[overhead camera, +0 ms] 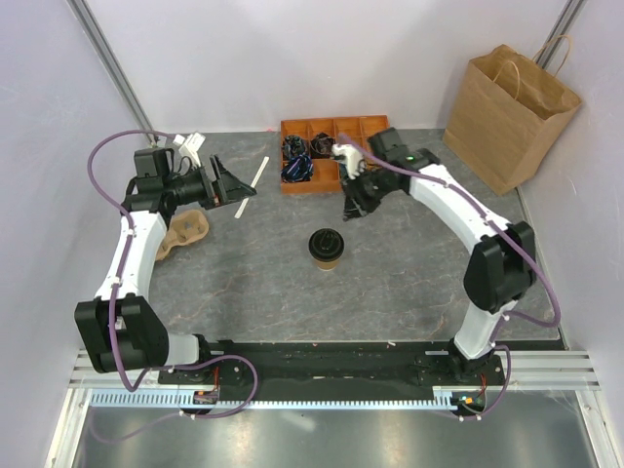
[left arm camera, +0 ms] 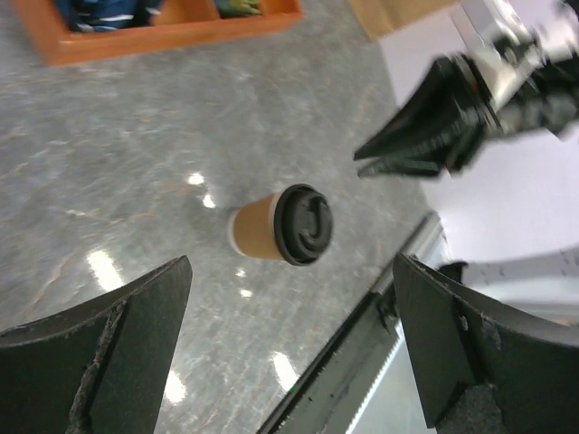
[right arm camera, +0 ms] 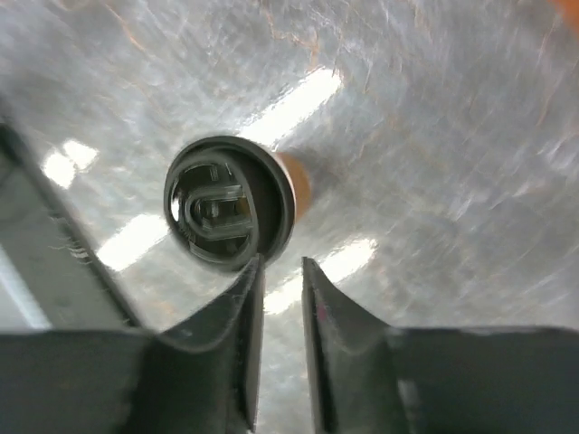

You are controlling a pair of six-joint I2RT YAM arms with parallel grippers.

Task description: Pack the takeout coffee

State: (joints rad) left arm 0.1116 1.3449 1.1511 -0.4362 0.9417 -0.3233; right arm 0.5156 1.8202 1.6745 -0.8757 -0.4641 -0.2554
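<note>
One small brown paper coffee cup (overhead camera: 326, 249) with black lid stood mid-table (untouched); left gripper (overhead camera: 237, 190) spread wide, right gripper (overhead camera: 351, 211) nearly closed, empty.

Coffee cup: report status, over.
Left gripper open, empty. Right gripper nearly shut, empty. Coffee cup upright mid-table, lid on, untouched. Nothing blocking it.

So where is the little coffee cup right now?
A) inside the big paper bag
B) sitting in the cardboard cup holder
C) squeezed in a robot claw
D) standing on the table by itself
D. The coffee cup stands upright on the table, apart from the paper bag, the cup carrier, the left gripper and the right gripper.
</note>
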